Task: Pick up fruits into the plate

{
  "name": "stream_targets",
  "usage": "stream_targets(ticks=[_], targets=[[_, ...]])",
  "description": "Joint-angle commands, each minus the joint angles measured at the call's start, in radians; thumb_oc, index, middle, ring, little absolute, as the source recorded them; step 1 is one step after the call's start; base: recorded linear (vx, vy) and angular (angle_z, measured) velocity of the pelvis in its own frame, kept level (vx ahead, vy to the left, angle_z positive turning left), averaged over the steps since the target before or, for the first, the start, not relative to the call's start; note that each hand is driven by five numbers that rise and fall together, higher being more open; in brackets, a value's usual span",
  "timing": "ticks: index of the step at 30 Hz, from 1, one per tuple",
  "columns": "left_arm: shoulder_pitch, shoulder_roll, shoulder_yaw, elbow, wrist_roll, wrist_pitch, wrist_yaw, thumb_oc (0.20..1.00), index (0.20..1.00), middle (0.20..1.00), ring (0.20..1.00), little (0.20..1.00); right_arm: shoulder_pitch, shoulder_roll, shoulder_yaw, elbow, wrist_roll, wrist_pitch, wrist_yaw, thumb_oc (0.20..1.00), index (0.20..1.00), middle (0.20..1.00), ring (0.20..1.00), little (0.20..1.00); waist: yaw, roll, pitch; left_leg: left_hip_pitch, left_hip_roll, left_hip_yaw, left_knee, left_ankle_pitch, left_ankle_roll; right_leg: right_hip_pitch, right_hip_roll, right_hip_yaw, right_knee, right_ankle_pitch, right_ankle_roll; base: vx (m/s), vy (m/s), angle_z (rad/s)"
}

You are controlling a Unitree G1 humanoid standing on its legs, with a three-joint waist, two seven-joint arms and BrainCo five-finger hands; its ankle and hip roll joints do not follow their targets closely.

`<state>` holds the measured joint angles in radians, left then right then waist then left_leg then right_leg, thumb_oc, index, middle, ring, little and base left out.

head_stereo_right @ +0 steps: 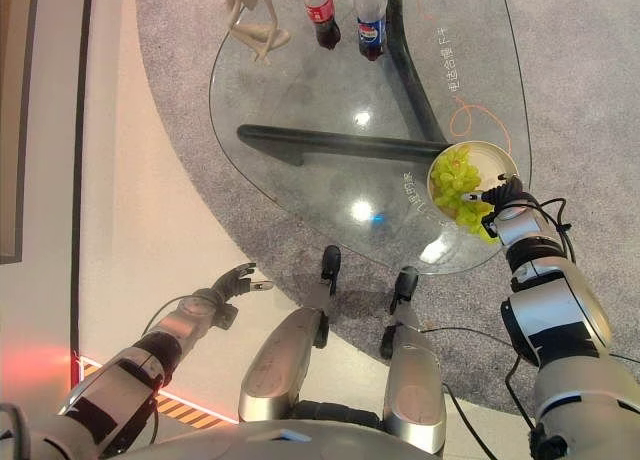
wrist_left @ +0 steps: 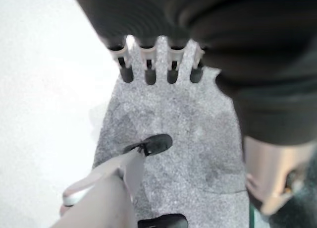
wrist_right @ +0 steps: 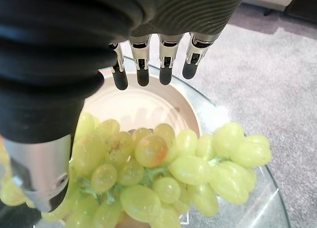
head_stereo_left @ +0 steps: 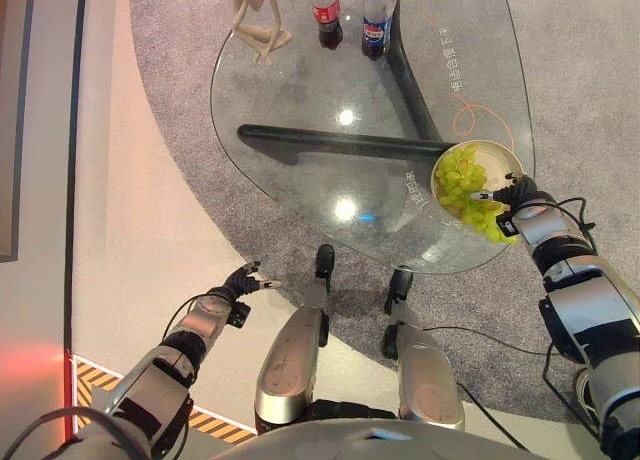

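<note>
Grapes (wrist_right: 163, 178) half-cover the plate (wrist_right: 148, 106); right hand (wrist_right: 148, 64) hovers above, fingers straight.

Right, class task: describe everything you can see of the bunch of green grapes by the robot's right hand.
The grapes are one large bunch of pale yellow-green, glossy oval berries on short green stems; one or two show brownish marks. The bunch lies across the cream round plate at the glass table's near right edge, part of it hanging over the plate's rim. The right hand is right over it, fingers straight, thumb beside the berries; whether it touches them is unclear.
</note>
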<state>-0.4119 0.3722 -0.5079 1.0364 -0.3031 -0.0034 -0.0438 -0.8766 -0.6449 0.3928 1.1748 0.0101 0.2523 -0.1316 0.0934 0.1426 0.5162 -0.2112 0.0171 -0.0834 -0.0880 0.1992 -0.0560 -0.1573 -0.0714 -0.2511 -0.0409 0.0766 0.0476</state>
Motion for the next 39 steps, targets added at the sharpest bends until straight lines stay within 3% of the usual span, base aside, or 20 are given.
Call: stream_targets(ticks=[1, 7, 15, 17, 18, 23, 24, 28, 30, 34, 37, 39], targets=[[-0.001, -0.005, -0.02, 0.052, -0.009, -0.007, 0.009, 1.0, 1.0, 1.0, 1.0, 1.0, -0.035, -0.032, 0.037, -0.018, 0.012, -0.029, -0.051, 1.0, 1.0, 1.0, 1.0, 1.0, -0.001, -0.044, -0.027, 0.018, -0.05, 0.032, 0.112, -0.214, 0.029, -0.084, -0.043, 0.034, 0.195, -0.13, 0.02, 0.01, 0.033, 0.01], [0.023, -0.01, -0.007, 0.064, -0.025, -0.012, 0.005, 1.0, 1.0, 1.0, 1.0, 1.0, 0.018, -0.025, 0.005, -0.078, 0.093, -0.075, -0.08, 1.0, 1.0, 1.0, 1.0, 1.0, -0.007, -0.068, -0.053, 0.053, -0.044, 0.042, 0.108, -0.228, 0.03, -0.044, -0.036, 0.04, 0.175, -0.13, 0.022, 0.01, 0.024, 0.0], [0.101, -0.026, 0.083, 0.112, -0.029, -0.014, -0.024, 1.0, 1.0, 1.0, 1.0, 1.0, 0.276, 0.043, -0.13, -0.323, 0.307, -0.181, -0.106, 1.0, 1.0, 1.0, 1.0, 1.0, -0.041, -0.132, -0.133, 0.134, -0.031, 0.085, 0.107, -0.263, 0.031, 0.041, -0.028, 0.075, 0.134, -0.125, 0.03, 0.04, 0.037, -0.01], [0.125, -0.034, 0.107, 0.119, -0.029, -0.01, -0.027, 1.0, 1.0, 1.0, 1.0, 1.0, 0.357, 0.081, -0.156, -0.383, 0.376, -0.211, -0.084, 1.0, 1.0, 1.0, 1.0, 1.0, -0.05, -0.146, -0.16, 0.154, -0.029, 0.094, 0.106, -0.271, 0.033, 0.063, -0.025, 0.087, 0.121, -0.123, 0.033, 0.09, 0.05, -0.17], [0.154, -0.044, 0.127, 0.129, -0.022, -0.006, -0.024, 1.0, 1.0, 1.0, 1.0, 1.0, 0.449, 0.117, -0.189, -0.411, 0.405, -0.265, -0.045, 1.0, 1.0, 1.0, 1.0, 1.0, -0.058, -0.157, -0.192, 0.176, -0.026, 0.1, 0.102, -0.277, 0.033, 0.085, -0.025, 0.096, 0.11, -0.121, 0.037, 0.11, 0.037, -0.12], [0.226, -0.071, 0.175, 0.146, 0.004, 0.016, -0.019, 1.0, 1.0, 1.0, 1.0, 1.0, 0.636, 0.215, -0.228, -0.421, 0.441, -0.352, 0.048, 1.0, 1.0, 1.0, 1.0, 1.0, -0.07, -0.177, -0.267, 0.226, -0.023, 0.112, 0.09, -0.288, 0.036, 0.133, -0.022, 0.11, 0.092, -0.12, 0.045, 0.14, 0.007, -0.18], [0.257, -0.084, 0.192, 0.158, 0.028, 0.023, -0.019, 1.0, 1.0, 1.0, 1.0, 1.0, 0.701, 0.271, -0.227, -0.395, 0.453, -0.361, 0.087, 1.0, 1.0, 1.0, 1.0, 1.0, -0.075, -0.18, -0.302, 0.252, -0.022, 0.118, 0.08, -0.291, 0.036, 0.155, -0.02, 0.111, 0.083, -0.121, 0.048, 0.21, -0.008, -0.13], [0.297, -0.101, 0.216, 0.179, 0.06, 0.035, -0.035, 1.0, 1.0, 1.0, 1.0, 1.0, 0.778, 0.346, -0.224, -0.309, 0.485, -0.37, 0.156, 1.0, 1.0, 1.0, 1.0, 1.0, -0.08, -0.182, -0.349, 0.295, -0.02, 0.128, 0.057, -0.295, 0.037, 0.195, -0.014, 0.113, 0.066, -0.123, 0.048, 0.13, -0.001, -0.14], [0.317, -0.115, 0.229, 0.201, 0.081, 0.036, -0.056, 1.0, 1.0, 1.0, 1.0, 1.0, 0.812, 0.391, -0.243, -0.202, 0.534, -0.373, 0.237, 1.0, 1.0, 1.0, 1.0, 1.0, -0.085, -0.176, -0.37, 0.328, -0.019, 0.137, 0.036, -0.295, 0.037, 0.225, -0.011, 0.113, 0.049, -0.124, 0.048, 0.09, 0.021, -0.06], [0.338, -0.145, 0.246, 0.234, 0.094, 0.047, -0.065, 1.0, 1.0, 1.0, 1.0, 1.0, 0.846, 0.438, -0.255, -0.039, 0.48, -0.38, 0.312, 1.0, 1.0, 1.0, 1.0, 1.0, -0.095, -0.161, -0.392, 0.36, -0.019, 0.152, 0.017, -0.298, 0.037, 0.259, -0.009, 0.114, 0.024, -0.122, 0.047, 0.05, 0.044, 0.0], [0.346, -0.155, 0.255, 0.243, 0.09, 0.058, -0.067, 1.0, 1.0, 1.0, 1.0, 1.0, 0.857, 0.446, -0.251, 0.019, 0.438, -0.383, 0.306, 1.0, 1.0, 1.0, 1.0, 1.0, -0.099, -0.153, -0.398, 0.369, -0.02, 0.159, 0.014, -0.299, 0.038, 0.27, -0.009, 0.116, 0.016, -0.122, 0.046, 0.02, 0.043, -0.13], [0.359, -0.167, 0.266, 0.256, 0.078, 0.07, -0.072, 1.0, 1.0, 1.0, 1.0, 1.0, 0.869, 0.451, -0.263, 0.059, 0.426, -0.324, 0.293, 1.0, 1.0, 1.0, 1.0, 1.0, -0.105, -0.144, -0.405, 0.379, -0.021, 0.165, 0.012, -0.303, 0.041, 0.28, -0.009, 0.119, 0.011, -0.123, 0.044, 0.02, 0.051, -0.17]])
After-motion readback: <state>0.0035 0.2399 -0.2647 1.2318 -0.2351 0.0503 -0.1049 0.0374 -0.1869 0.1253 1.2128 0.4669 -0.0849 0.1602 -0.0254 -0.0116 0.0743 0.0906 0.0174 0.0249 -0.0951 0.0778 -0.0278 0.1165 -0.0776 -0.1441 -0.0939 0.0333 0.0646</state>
